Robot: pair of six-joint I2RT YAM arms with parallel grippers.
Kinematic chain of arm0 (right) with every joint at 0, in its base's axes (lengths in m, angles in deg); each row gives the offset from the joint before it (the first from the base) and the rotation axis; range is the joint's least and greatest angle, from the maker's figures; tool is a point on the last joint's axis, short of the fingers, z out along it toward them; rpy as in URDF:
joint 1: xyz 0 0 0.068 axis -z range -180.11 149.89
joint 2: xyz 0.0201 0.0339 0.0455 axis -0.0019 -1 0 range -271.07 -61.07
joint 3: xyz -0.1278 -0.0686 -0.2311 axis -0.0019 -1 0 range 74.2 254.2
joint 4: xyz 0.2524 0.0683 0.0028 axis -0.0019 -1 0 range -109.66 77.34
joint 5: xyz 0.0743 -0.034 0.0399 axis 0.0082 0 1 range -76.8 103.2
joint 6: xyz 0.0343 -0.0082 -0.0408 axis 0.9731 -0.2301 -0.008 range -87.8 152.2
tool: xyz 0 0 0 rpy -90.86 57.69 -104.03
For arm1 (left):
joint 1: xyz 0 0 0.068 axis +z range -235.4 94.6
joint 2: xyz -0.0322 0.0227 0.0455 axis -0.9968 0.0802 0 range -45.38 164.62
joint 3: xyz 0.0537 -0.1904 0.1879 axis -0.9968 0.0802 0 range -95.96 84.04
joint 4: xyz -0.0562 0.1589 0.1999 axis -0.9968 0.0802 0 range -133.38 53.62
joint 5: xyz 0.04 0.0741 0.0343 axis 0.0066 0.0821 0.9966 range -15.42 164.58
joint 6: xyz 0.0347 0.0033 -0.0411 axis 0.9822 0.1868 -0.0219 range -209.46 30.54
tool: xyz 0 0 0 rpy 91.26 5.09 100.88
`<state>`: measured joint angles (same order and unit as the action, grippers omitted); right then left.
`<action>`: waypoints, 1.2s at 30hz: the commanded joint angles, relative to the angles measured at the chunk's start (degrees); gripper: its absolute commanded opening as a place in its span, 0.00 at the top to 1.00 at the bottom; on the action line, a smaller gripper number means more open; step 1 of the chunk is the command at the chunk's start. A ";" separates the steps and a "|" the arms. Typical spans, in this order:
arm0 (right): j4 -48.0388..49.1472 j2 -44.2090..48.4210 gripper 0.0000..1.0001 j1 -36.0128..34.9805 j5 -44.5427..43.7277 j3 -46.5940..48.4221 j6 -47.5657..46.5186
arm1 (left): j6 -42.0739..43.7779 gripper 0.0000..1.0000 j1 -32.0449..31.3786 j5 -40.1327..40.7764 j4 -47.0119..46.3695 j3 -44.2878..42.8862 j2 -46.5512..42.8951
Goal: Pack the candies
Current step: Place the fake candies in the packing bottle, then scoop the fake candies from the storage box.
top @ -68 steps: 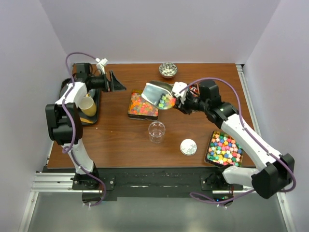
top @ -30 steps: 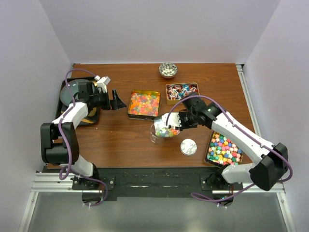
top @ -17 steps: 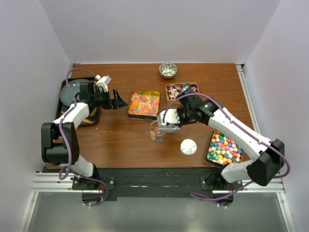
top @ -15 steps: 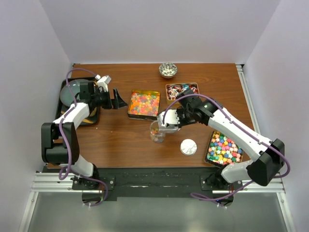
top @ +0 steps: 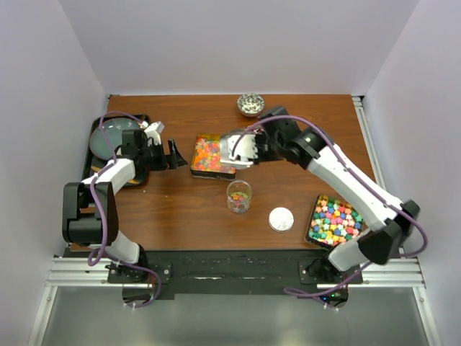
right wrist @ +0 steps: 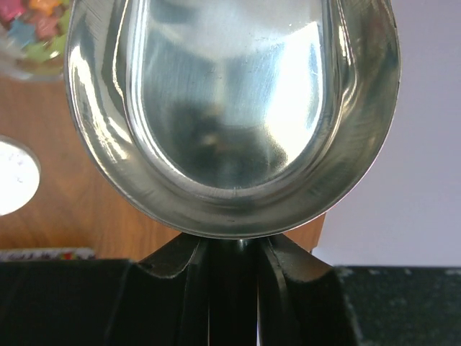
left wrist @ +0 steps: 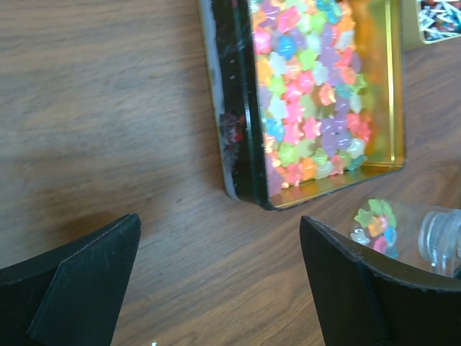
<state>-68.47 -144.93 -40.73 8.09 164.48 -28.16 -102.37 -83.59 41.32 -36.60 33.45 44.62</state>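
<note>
My right gripper (top: 263, 144) is shut on the handle of a metal scoop (top: 236, 148), which is held above the right end of the tin of glossy gummies (top: 209, 156). The scoop bowl (right wrist: 230, 108) is empty. A clear jar (top: 238, 196) with a few candies in it stands in front of the tin; it also shows in the left wrist view (left wrist: 407, 231). My left gripper (top: 173, 153) is open and empty, just left of the gummy tin (left wrist: 317, 94). A tray of bright cube-like candies (top: 333, 220) sits front right. The wrapped pieces (left wrist: 441, 14) are mostly hidden under my right arm.
The jar's round lid (top: 281, 218) lies right of the jar. A small patterned bowl (top: 251, 104) stands at the back. A black tray (top: 97, 130) with a plate and a cup sits at the far left beside my left arm.
The scoop tipped its candies into the jar, then rose and moved back to above the gummy tin, now empty. The left gripper moved down and toward the front.
</note>
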 commanded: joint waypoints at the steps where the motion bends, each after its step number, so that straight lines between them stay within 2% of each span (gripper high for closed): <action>1: 5.45 -9.64 1.00 0.54 -4.20 5.59 2.79 | -0.81 0.07 -0.22 5.03 -1.26 -0.21 -0.96; 3: 3.87 -16.12 1.00 0.80 -4.83 11.39 2.70 | -0.10 0.11 -0.31 5.74 -0.81 -0.39 -0.53; 11: -7.97 -33.73 1.00 1.51 -7.28 34.66 0.95 | -0.10 0.38 -2.67 8.12 -3.10 -0.83 2.99; 15: -12.47 -37.43 1.00 1.51 -9.30 39.27 -1.77 | -0.01 0.54 -3.56 8.56 -1.60 -3.11 7.11; 16: -13.26 -37.87 1.00 1.42 -9.92 39.53 -2.48 | -0.01 0.63 -3.74 8.38 -1.69 -3.55 7.65; 17: -14.92 -38.74 1.00 1.51 -10.53 40.06 -3.79 | -0.27 0.64 -3.82 8.03 -1.60 -3.73 8.09; 29: -22.50 -46.13 1.00 1.42 -15.64 46.73 -5.91 | -0.72 0.62 -4.17 4.96 -4.41 -1.88 11.08; 36: -25.22 -51.40 1.00 1.33 -20.11 51.31 -6.88 | -0.54 0.62 -7.77 3.46 -5.91 -1.53 12.22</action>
<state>-88.25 -196.49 -39.42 -6.46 211.22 -33.12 -102.52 -88.84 46.94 -39.79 31.99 55.35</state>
